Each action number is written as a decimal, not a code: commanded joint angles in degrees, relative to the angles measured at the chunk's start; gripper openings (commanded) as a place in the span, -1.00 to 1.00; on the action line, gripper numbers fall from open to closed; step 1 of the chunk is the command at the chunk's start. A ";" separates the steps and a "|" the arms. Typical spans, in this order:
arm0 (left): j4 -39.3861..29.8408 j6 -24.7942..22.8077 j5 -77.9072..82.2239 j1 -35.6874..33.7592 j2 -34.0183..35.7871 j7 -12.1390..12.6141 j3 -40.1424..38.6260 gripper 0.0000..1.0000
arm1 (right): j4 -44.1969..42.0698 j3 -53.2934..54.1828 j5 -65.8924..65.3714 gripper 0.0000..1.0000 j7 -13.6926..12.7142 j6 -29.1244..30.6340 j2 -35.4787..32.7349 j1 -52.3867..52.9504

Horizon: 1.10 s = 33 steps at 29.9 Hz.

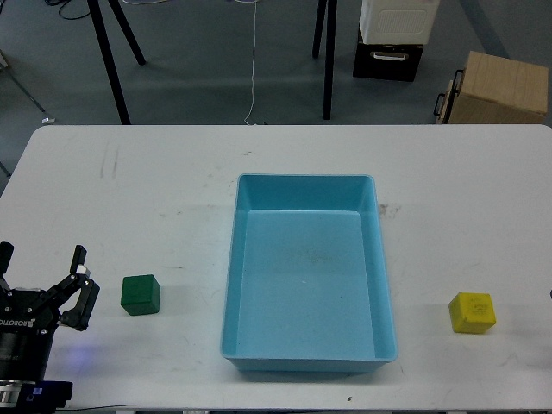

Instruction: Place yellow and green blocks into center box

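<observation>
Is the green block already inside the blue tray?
No, the green block sits on the table, left of the empty blue tray.

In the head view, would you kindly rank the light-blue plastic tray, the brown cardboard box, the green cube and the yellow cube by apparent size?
1. Light-blue rectangular plastic tray, by far the largest.
2. Brown cardboard box, on the floor beyond the table, so farther away and partly hidden by the table's far edge.
3. Dark green cube and bright yellow cube: alike, not ranked.
</observation>
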 commanded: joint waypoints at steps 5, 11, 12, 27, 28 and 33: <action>-0.11 0.00 0.27 0.45 0.00 0.35 0.27 1.00 | -0.36 1.62 1.69 0.99 0.45 -0.01 2.10 3.90; -0.10 0.00 0.18 0.18 0.00 0.18 0.01 1.00 | -0.27 1.98 4.07 1.00 -0.34 -0.01 2.99 4.07; -0.11 0.00 0.18 0.10 0.00 0.17 0.01 1.00 | -0.18 2.07 4.07 1.00 -0.34 -0.01 2.72 4.25; 0.69 0.00 0.18 -3.07 0.00 0.44 2.73 1.00 | 0.43 -8.20 -10.76 1.00 -12.73 -10.07 -38.38 19.00; 0.69 0.00 0.18 -3.15 0.00 0.52 3.17 1.00 | 0.43 -9.87 -13.48 1.00 -13.26 -10.25 -41.46 21.54; 0.69 0.00 0.27 -3.24 0.00 0.61 3.35 1.00 | 0.61 -24.44 -23.85 1.00 -18.79 -9.73 -53.78 38.05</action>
